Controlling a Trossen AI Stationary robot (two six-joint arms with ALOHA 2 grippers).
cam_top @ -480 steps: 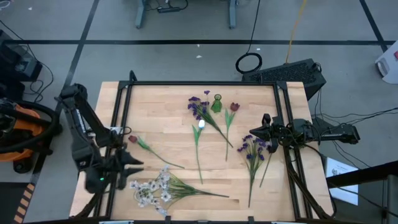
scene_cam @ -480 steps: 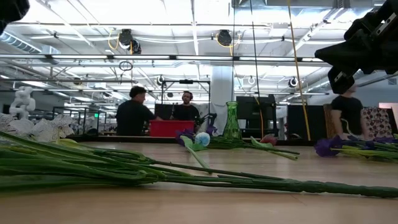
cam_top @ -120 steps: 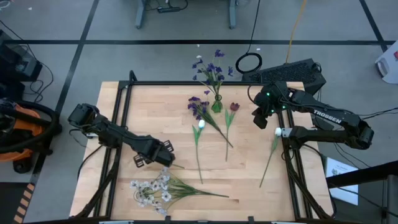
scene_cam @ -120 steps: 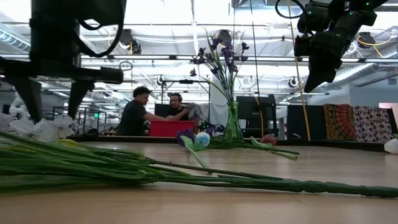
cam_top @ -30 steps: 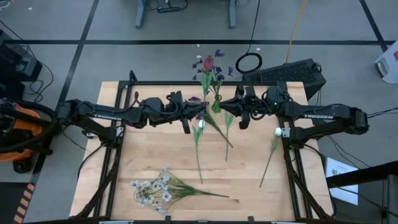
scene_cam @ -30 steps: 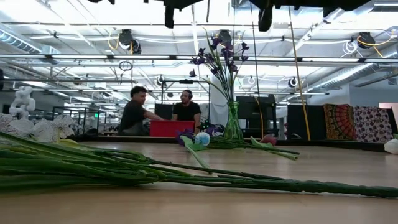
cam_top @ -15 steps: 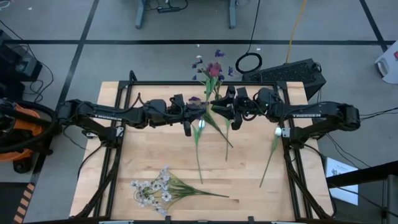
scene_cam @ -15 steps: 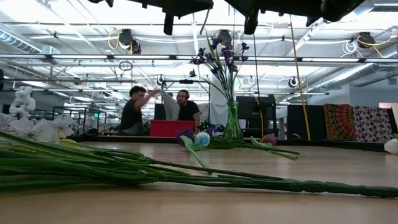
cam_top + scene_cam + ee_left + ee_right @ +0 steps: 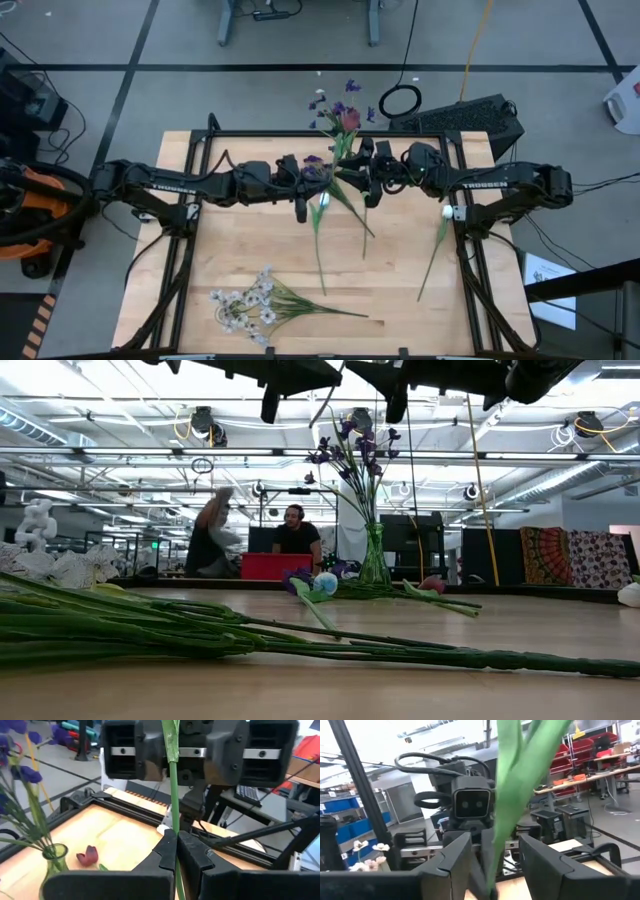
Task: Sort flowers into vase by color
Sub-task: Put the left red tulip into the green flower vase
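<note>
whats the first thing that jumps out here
Both arms meet nose to nose above the table's far middle, with a red flower held up between them. The left tool is shut on its green stem; the right tool flanks the same stem. Just beside them a vase holds a purple spray, and a white spray lies at the near left.

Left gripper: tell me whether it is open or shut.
Shut. In the left wrist view the left gripper has its fingertips pressed together on the thin green stem of the red flower, held near the vase.
</note>
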